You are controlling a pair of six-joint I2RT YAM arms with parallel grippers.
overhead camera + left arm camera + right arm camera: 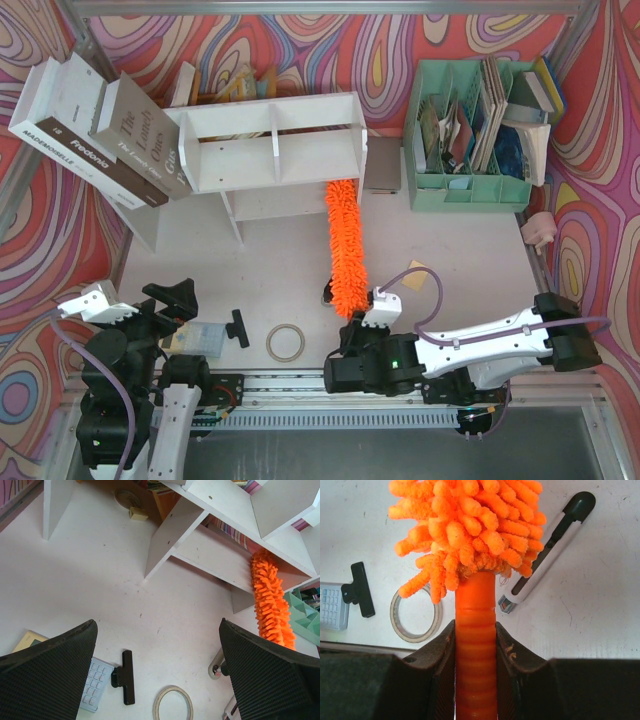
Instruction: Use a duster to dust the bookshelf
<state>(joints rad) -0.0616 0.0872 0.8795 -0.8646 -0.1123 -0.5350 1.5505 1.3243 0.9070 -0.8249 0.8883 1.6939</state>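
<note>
Holding item: right gripper [475, 630], lower centre of the right wrist view, both fingers pressed narrow against the ribbed orange handle of the duster [346, 250]. The handle stands between the two black pads with no gap visible on either side.

Duster: fluffy bright orange head, running in the top view from just above the right gripper at lower centre up to the right end of the bookshelf [275, 140]. Its far tip meets the shelf's lower front edge; in the left wrist view the tip lies against the underside of that white board, at the right of the frame.

Bookshelf: white, two tiers with upright dividers, upper centre of the top view. Books and papers show behind its top edge.

Left gripper [157, 630]: lower left of the top view, jaws spread wide, nothing between them, hanging above the white table [450, 260]. It is well apart from the duster.

Loose items on the table, lower centre of the top view:
- roll of tape [286, 342], lying flat, between the two arms;
- black clip [238, 327], just left of the tape, touching a small pale keypad-like item [205, 338];
- utility knife [547, 545], white with a black end, lying beside the duster head, upper right of the right wrist view.

Mint green file organiser [470, 140]: upper right, filled with upright papers and books.

Two large books [90, 125]: upper left, leaning beside the bookshelf.
</note>
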